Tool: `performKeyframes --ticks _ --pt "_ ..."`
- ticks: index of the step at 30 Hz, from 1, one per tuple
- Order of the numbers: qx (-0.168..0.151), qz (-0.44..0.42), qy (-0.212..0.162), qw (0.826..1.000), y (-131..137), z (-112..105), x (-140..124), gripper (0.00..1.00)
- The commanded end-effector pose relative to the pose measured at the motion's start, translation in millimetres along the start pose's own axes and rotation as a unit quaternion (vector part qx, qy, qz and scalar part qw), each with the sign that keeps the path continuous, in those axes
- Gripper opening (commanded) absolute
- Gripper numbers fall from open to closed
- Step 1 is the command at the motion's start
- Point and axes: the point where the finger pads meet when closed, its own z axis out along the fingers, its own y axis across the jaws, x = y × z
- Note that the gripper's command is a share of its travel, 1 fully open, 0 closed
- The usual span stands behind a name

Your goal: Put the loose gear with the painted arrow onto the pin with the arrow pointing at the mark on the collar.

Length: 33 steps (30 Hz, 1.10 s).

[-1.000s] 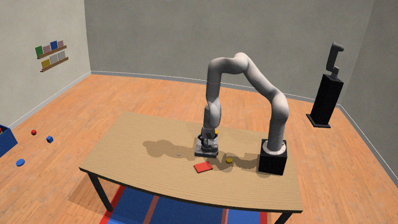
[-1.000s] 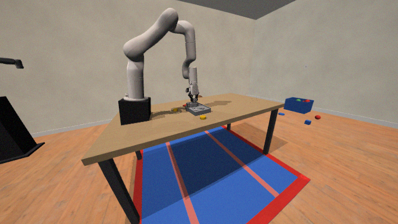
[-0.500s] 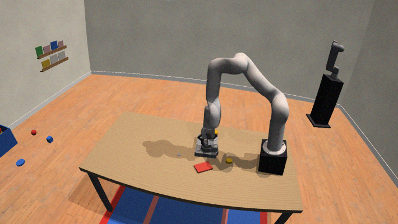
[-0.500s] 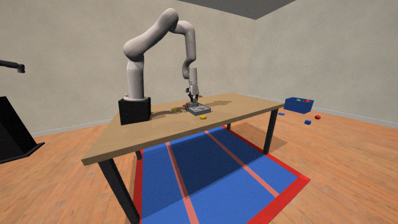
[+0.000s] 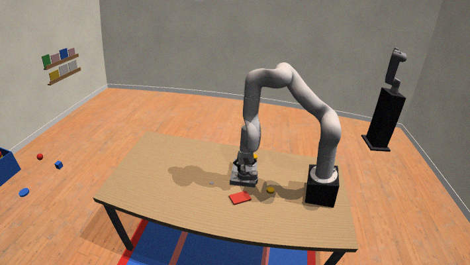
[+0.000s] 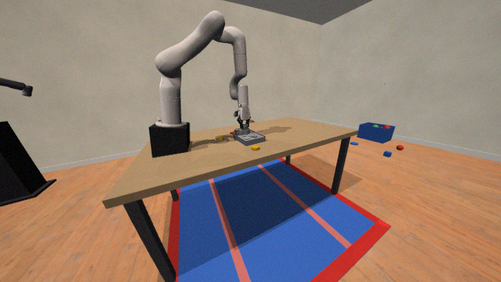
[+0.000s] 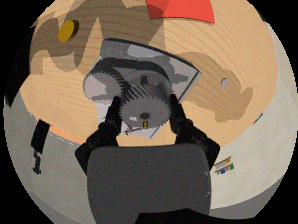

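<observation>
My gripper [image 7: 144, 102] is shut on the grey toothed gear [image 7: 141, 96] and holds it just over the grey timing case [image 7: 143, 72]. A small yellow mark, the painted arrow, shows on the gear's near edge. The pin and the collar mark are hidden under the gear. In the top view the gripper [image 5: 245, 169] stands straight down over the case [image 5: 244, 177] near the table's middle. In the exterior view the gripper [image 6: 244, 123] is low over the case [image 6: 250, 137].
A red flat tile [image 5: 239, 197] and a yellow disc [image 5: 271, 189] lie in front of the case. A second yellow disc [image 6: 255, 147] and a small grey disc [image 5: 211, 182] lie nearby. The arm's black base [image 5: 322, 189] stands at the table's right.
</observation>
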Motion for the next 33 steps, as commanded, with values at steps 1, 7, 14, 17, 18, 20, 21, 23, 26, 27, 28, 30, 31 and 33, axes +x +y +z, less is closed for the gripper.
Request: performKeyframes --ticks 1,7,14,17,18,20,21,23,26,27,28,30,31,33 --pt "-0.001 0.0 0.0 1.0 0.9 0.1 -0.5 0.0" --pt "-0.001 0.0 0.0 1.0 0.9 0.6 -0.6 0.0" --pt "-0.001 0.0 0.0 1.0 1.0 0.8 -0.7 0.0" --pt "-0.001 0.0 0.0 1.0 1.0 0.8 -0.7 0.0" --pt "-0.001 0.0 0.0 1.0 1.0 0.8 -0.7 0.0" --pt "-0.001 0.0 0.0 1.0 1.0 0.8 -0.7 0.0" --pt "-0.001 0.0 0.0 1.0 1.0 0.8 -0.7 0.0" --pt "-0.001 0.0 0.0 1.0 1.0 0.8 -0.7 0.0" --pt "-0.001 0.0 0.0 1.0 1.0 0.8 -0.7 0.0" --pt "-0.001 0.0 0.0 1.0 1.0 0.8 -0.7 0.0" --pt "-0.001 0.0 0.0 1.0 1.0 0.8 -0.7 0.0" --pt "-0.001 0.0 0.0 1.0 1.0 0.8 -0.7 1.0" --pt "-0.001 0.0 0.0 1.0 1.0 0.8 -0.7 1.0" --pt "-0.001 0.0 0.0 1.0 1.0 0.8 -0.7 1.0"
